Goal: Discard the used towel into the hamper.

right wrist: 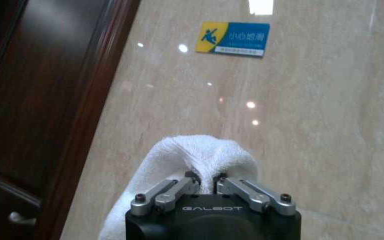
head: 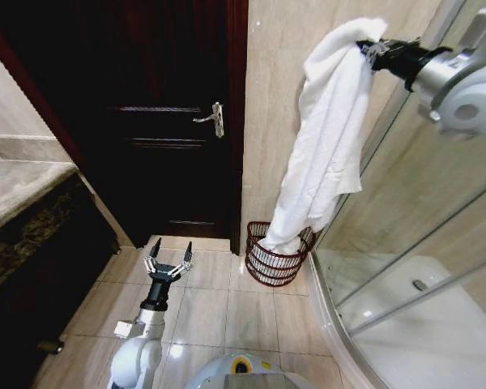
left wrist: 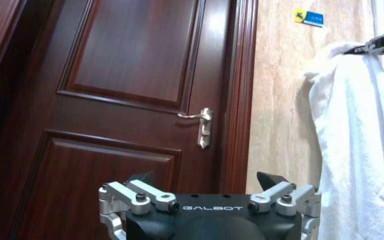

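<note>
Landmark: the hamper (head: 275, 255), on the tiled floor at the foot of the marble wall, just right of the dark door (head: 158, 113).

Left of hamper: left gripper (head: 168, 264) low over the floor tiles, well apart from the basket, fingers spread wide, holding nothing. In the left wrist view it (left wrist: 209, 187) points at the door, with the door handle (left wrist: 202, 125) above it. Arm idle.

At hamper: lower end of the white towel (head: 328, 134) reaches the rim and seems to dip just inside the basket on its far side; cannot tell whether it touches the bottom. The rest of the cloth hangs in a long drape straight up from there.

Above and right of hamper: right gripper (head: 371, 49) high up near the wall, jaws closed narrow on a pinched fold at the towel's top corner. Right wrist view confirms: fingertips (right wrist: 190, 181) pressed on a bunched ridge of towel (right wrist: 199, 152), with a blue-and-yellow wall sticker (right wrist: 233, 38) beyond. Glass shower screen (head: 421, 203) close on the right.

Judgement, step in hand: feeding the towel down into the hamper. To do it well, bring the grip point down over the basket's centre so the cloth piles inside rather than draping over the rim, and release only when most of the length is in. The light wire basket may tip if the cloth drags sideways.
</note>
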Robot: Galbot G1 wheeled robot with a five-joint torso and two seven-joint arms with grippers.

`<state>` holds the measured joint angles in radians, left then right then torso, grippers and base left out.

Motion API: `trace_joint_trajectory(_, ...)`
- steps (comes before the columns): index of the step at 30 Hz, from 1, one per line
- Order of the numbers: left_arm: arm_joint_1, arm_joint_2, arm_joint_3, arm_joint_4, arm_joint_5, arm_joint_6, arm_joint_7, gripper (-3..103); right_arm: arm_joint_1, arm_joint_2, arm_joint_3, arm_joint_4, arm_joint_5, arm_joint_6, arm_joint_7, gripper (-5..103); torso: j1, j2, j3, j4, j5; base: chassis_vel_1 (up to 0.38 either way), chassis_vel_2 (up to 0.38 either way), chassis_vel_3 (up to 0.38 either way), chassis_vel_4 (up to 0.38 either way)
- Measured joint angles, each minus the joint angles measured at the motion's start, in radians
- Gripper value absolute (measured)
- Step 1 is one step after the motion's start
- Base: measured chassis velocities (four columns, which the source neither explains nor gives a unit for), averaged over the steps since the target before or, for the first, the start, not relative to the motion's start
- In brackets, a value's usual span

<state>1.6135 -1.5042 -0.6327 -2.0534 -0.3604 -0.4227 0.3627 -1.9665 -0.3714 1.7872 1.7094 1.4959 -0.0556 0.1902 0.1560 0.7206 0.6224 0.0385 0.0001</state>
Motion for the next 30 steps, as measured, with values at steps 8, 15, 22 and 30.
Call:
trace_joint_trajectory(8, 0.002, 0.002, -0.004, 0.001, -0.009, -0.005, -0.001, 100, -0.009, -0.066, 0.02, -0.101, -0.01, 0.01, -0.002, 9, 0.0, 0.0, 0.0, 0.0003, -0.0002, 0.0, 0.0, 0.0, 0.0)
trace_joint_trajectory(15, 0.0, 0.002, -0.005, 0.007, -0.013, -0.012, -0.001, 100, -0.041, -0.033, -0.039, -0.083, -0.027, 0.04, -0.007, 9, 0.0, -0.001, 0.0, 0.0, 0.0004, 0.0, 0.0, 0.0, 0.0)
trace_joint_trajectory(22, -0.002, 0.0, -0.005, 0.013, -0.016, -0.018, -0.002, 100, -0.189, -0.02, -0.043, -0.019, -0.045, 0.086, -0.004, 9, 0.0, -0.001, -0.001, 0.0001, -0.0003, 0.0, 0.0, 0.0, 0.0)
trace_joint_trajectory(30, 0.0, 0.006, -0.014, 0.013, -0.031, -0.021, -0.002, 100, -0.357, -0.031, -0.028, 0.024, -0.105, 0.126, 0.042, 9, -0.001, -0.001, -0.001, 0.0002, -0.0004, 0.0, 0.0, 0.0, 0.0)
